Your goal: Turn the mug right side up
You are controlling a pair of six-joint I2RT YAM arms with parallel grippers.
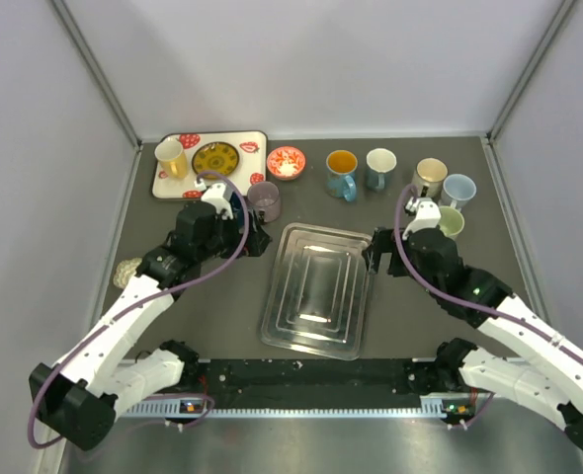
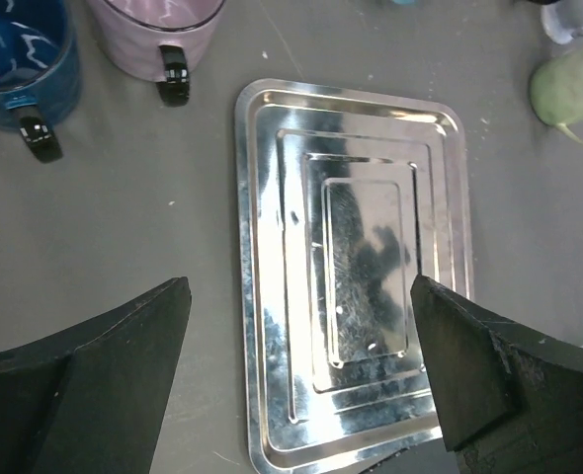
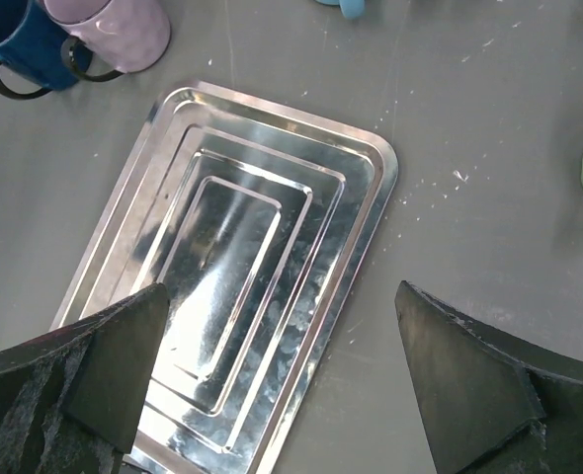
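Centre tray (image 1: 316, 291): lay flat on desk (image 1: 405, 318), midway between the arms.
Two mugs (image 2: 158, 35): stood side by side behind its left corner.
Far-left tray (image 1: 244, 181): carried cup (image 1: 170, 158) and plate (image 1: 215, 158).
Bowl (image 1: 286, 162): just right of it.
Five mugs (image 1: 379, 168): far right.

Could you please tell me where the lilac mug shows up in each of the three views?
Top external: the lilac mug sits beyond the far left corner of the metal tray.
Left wrist: at the top edge, left of centre, cropped.
Right wrist: near the top left corner.
Shared landmark: the metal tray, central in every view.
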